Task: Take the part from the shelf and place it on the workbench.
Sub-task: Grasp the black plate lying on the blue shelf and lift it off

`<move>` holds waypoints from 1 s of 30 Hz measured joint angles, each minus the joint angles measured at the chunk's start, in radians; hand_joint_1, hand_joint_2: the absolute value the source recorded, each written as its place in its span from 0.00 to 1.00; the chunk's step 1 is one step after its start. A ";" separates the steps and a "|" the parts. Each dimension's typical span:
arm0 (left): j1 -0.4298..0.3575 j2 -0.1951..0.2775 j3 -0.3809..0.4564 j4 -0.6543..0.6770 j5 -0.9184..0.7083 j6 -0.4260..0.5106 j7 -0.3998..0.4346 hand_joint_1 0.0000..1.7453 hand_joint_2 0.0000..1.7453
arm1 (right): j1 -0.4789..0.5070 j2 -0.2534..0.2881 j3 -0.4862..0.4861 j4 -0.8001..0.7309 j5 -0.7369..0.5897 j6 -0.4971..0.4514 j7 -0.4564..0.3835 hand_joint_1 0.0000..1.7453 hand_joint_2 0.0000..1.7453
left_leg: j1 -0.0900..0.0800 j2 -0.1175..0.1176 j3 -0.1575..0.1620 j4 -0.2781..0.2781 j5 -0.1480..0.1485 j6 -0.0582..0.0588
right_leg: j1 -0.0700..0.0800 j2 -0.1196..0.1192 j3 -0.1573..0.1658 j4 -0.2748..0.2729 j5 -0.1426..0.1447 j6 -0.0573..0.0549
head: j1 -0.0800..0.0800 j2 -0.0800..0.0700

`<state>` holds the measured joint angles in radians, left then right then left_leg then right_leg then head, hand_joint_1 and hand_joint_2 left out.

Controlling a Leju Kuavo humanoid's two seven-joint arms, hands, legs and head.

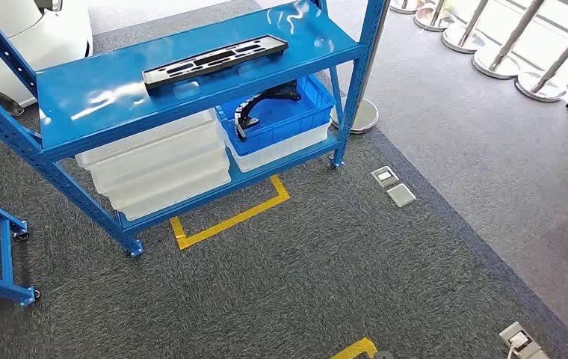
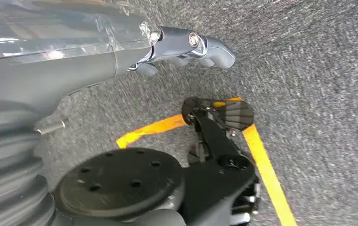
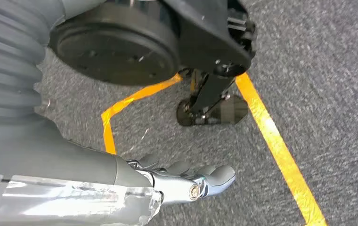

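Both hands hang over grey carpet: my left hand (image 2: 186, 47) and right hand (image 3: 186, 181) hold nothing, fingers loosely extended as far as I can judge from these blurred wrist views. Ahead I see the long black part (image 1: 215, 61) lying flat on the top level of the blue shelf (image 1: 79, 101). Below it, a blue bin (image 1: 285, 123) holds another black piece beside stacked white tubs (image 1: 158, 164).

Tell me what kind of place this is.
Probably a workshop or factory demo floor: a blue steel shelf on casters holding a black part and plastic bins, with yellow floor tape marking a position on grey carpet.
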<state>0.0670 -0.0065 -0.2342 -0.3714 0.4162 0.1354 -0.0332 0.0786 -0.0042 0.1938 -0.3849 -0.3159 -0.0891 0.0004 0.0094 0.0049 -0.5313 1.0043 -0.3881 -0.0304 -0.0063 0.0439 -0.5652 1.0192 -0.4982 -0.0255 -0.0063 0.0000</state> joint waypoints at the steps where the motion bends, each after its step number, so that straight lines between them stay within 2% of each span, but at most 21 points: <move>1: -0.002 0.000 -0.007 0.001 0.011 0.004 -0.001 0.00 0.00 | -0.002 0.000 0.007 0.001 -0.008 -0.003 -0.001 0.00 0.00 | 0.000 0.000 0.000 0.000 0.000 0.000 | 0.000 0.000 0.000 0.000 0.000 0.000 | 0.000 0.000; 10: -0.037 0.000 -0.143 0.016 0.202 0.063 -0.028 0.00 0.00 | -0.038 -0.005 0.124 0.023 -0.156 -0.053 -0.010 0.00 0.00 | 0.000 0.000 0.000 0.000 0.000 0.000 | 0.000 0.000 0.000 0.000 0.000 0.000 | 0.000 0.000; 18: -0.074 0.000 -0.284 0.035 0.375 0.120 -0.054 0.00 0.00 | -0.076 -0.037 0.247 0.049 -0.284 -0.104 -0.014 0.00 0.00 | 0.000 0.000 0.000 0.000 0.000 0.000 | 0.000 0.000 0.000 0.000 0.000 0.000 | 0.000 0.000; 21: -0.088 0.000 -0.344 0.044 0.432 0.140 -0.062 0.00 0.00 | -0.097 -0.068 0.299 0.058 -0.323 -0.132 -0.025 0.00 0.00 | 0.000 0.000 0.000 0.000 0.000 0.000 | 0.000 0.000 0.000 0.000 0.000 0.000 | 0.000 0.000; 25: -0.103 0.000 -0.417 0.056 0.494 0.165 -0.070 0.00 0.00 | -0.145 -0.137 0.359 0.060 -0.342 -0.179 -0.029 0.00 0.00 | 0.000 0.000 0.000 0.000 0.000 0.000 | -0.001 0.000 0.001 0.000 0.001 0.001 | 0.000 0.000; 30: -0.113 0.000 -0.488 0.069 0.545 0.187 -0.071 0.00 0.00 | -0.200 -0.224 0.398 0.035 -0.282 -0.216 0.011 0.00 0.00 | -0.001 0.000 0.001 0.001 0.000 0.000 | -0.003 -0.001 0.001 0.000 0.001 0.001 | 0.001 0.000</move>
<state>-0.0464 -0.0065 -0.7226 -0.3026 0.9610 0.3222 -0.1038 -0.1215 -0.2284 0.5917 -0.3497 -0.5981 -0.3046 0.0111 0.0088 0.0048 -0.5308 1.0054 -0.3878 -0.0300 -0.0091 0.0428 -0.5638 1.0192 -0.4970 -0.0243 -0.0052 0.0000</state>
